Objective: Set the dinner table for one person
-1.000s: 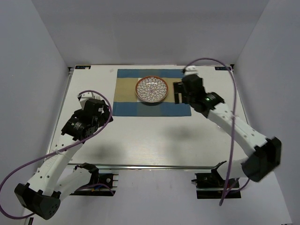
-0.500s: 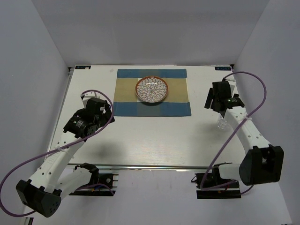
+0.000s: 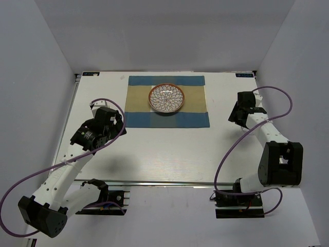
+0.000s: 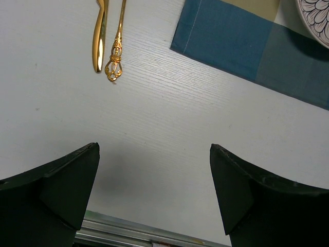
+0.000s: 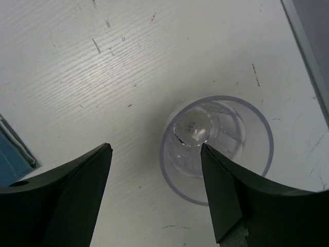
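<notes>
Right gripper [image 5: 154, 154] hangs near the dinner table's [image 3: 169, 149] right edge, jaws spread over an upright clear glass [image 5: 221, 123]. Left gripper [image 4: 154, 149], jaws wide apart, hovers by the left edge near gold cutlery [image 4: 117, 51].

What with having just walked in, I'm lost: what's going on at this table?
Two robot arms are setting the dinner table. A patterned plate sits on the striped placemat. The right hand hangs open over an upright clear cup near the right edge, not gripping it. The left hand is open and empty, with two gold cutlery pieces lying ahead of it.
</notes>
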`<state>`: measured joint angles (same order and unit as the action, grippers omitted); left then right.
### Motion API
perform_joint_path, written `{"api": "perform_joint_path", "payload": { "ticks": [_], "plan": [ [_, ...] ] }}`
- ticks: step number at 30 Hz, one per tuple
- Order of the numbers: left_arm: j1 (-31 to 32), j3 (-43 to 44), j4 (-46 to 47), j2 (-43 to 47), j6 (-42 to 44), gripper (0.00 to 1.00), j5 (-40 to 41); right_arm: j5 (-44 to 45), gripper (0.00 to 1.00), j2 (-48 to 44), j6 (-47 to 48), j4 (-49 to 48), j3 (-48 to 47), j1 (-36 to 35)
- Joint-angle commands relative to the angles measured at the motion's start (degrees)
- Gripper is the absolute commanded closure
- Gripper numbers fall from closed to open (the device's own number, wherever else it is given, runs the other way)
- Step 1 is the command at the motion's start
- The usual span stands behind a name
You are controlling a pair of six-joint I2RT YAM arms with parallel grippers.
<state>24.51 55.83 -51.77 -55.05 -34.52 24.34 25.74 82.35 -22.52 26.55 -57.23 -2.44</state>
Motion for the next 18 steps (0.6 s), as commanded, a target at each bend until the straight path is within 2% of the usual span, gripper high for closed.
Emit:
{"api": "perform_joint_path", "payload": {
  "ticks": [1, 3, 4, 6, 7, 8, 11, 14, 18],
  "plan": [
    [0.3, -0.4, 1.2, 0.3, 0.4, 0.02, -0.4, -1.8, 0.25, 1.1, -2.1, -3.9, 1.1, 1.0],
    [0.3, -0.4, 1.2, 0.3, 0.5, 0.02, -0.4, -0.6, 0.39, 1.1, -2.3, -4.3, 1.2, 1.3],
    [0.3, -0.4, 1.2, 0.2, 0.5, 0.02, -0.3, 0.7, 0.53, 0.9, -2.2, -4.0, 1.1, 1.3],
    [0.3, -0.5, 1.2, 0.3, 0.5, 0.02, -0.4, 2.5, 0.68, -0.2, -2.0, -3.9, 1.1, 1.2],
    [0.3, -0.5, 1.2, 0.3, 0.5, 0.02, -0.5, 2.4, 0.89, -0.6, -1.6, -4.4, 1.2, 1.2],
    [0.3, -0.5, 1.2, 0.4, 0.6, 0.02, -0.5, 2.6, 1.0, -1.0, -1.5, -4.7, 1.2, 1.3],
    [0.3, -0.5, 1.4, 0.3, 0.6, 0.02, -0.7, 2.7, 1.0, -0.9, -1.0, -1.9, -1.3, 0.6],
    [0.3, -0.5, 1.3, 0.3, 0.7, 0.02, -0.7, -3.7, 1.0, -1.1, 2.6, -2.2, -4.5, -0.7],
    [0.3, -0.4, 1.1, 0.2, 0.5, 0.02, -0.3, -10.8, 1.0, 3.6, 6.2, 1.9, -14.5, -3.2]
  ]
}}
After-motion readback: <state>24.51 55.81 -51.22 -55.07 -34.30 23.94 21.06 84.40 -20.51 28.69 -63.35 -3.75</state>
